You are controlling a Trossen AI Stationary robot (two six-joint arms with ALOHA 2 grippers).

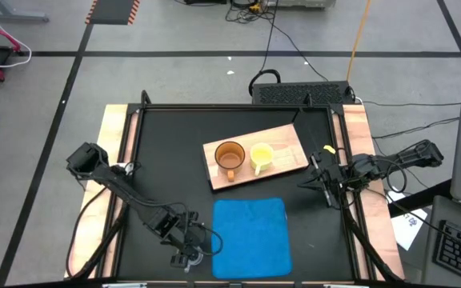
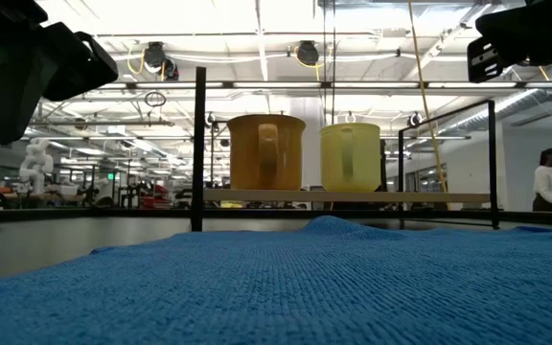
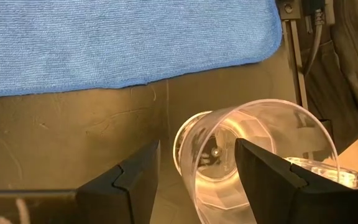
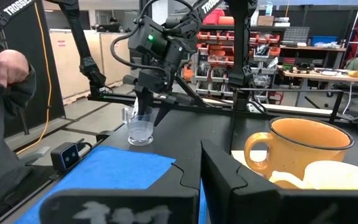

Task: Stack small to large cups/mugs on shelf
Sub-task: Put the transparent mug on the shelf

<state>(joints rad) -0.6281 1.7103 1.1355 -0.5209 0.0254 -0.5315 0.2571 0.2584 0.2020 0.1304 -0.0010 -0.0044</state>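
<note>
The small clear cup (image 3: 260, 124) stands upright on the black table, left of the blue mat's near corner; it also shows in the right wrist view (image 4: 140, 132). My left gripper (image 3: 197, 148) is open and points down over it, one finger inside the cup and one outside its wall, with a gap around the wall. The amber-brown mug (image 1: 229, 156) and the yellow mug (image 1: 261, 156) stand side by side on the light-wood shelf board (image 1: 290, 140). My right gripper (image 1: 322, 180) is shut and empty, just right of the board.
The blue cloth mat (image 1: 250, 236) lies in front of the board, between the cup and the mugs. A black frame with upright posts (image 2: 199, 144) rims the table. A person (image 4: 5, 124) stands beyond the table's right side.
</note>
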